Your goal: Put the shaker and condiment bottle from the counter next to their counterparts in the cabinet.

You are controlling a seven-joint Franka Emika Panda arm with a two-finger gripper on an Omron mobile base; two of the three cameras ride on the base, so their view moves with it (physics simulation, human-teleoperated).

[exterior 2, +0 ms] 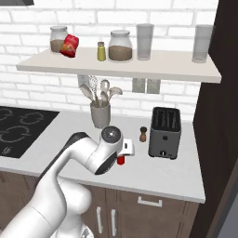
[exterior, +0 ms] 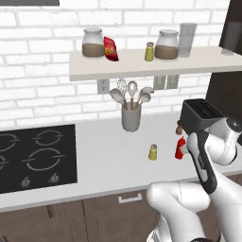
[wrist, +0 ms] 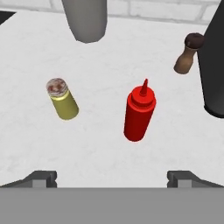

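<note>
The gripper (wrist: pixel 111 177) hangs above the bench (exterior: pixel 108 156) with its jaws spread wide and nothing between them, looking down on the condiment bottle (wrist: pixel 140 113), which stands upright on the bare bench a little in front of the toaster (exterior 2: pixel 165 131) toward the right end. The shaker (wrist: pixel 62 99) stands upright near it, on the side toward the hob (exterior: pixel 35 158), apart from the bottle and not touching it. The bottle is probably light, and its smooth plastic body likely gives a little under pressure, so a hold across the broad middle of the body looks safer than one at the narrow nozzle, where the jaws could slip off. The shaker is small, stiff and probably very light; its round smooth side could roll out of a loose pinch, so a square grip on the body below the cap seems best, and a nudge could tip it. On the bench I count one red bottle, one yellow-green shaker, one brown pepper mill (wrist: pixel 188 54) beside the toaster, and one grey utensil pot (exterior: pixel 131 117) near the back edge. On the cabinet (exterior 2: pixel 153 69) shelf above stand two glass jars, two tall clear glasses, one matching shaker (exterior 2: pixel 101 51) and one red packet (exterior 2: pixel 70 45) leaning on the left jar.
</note>
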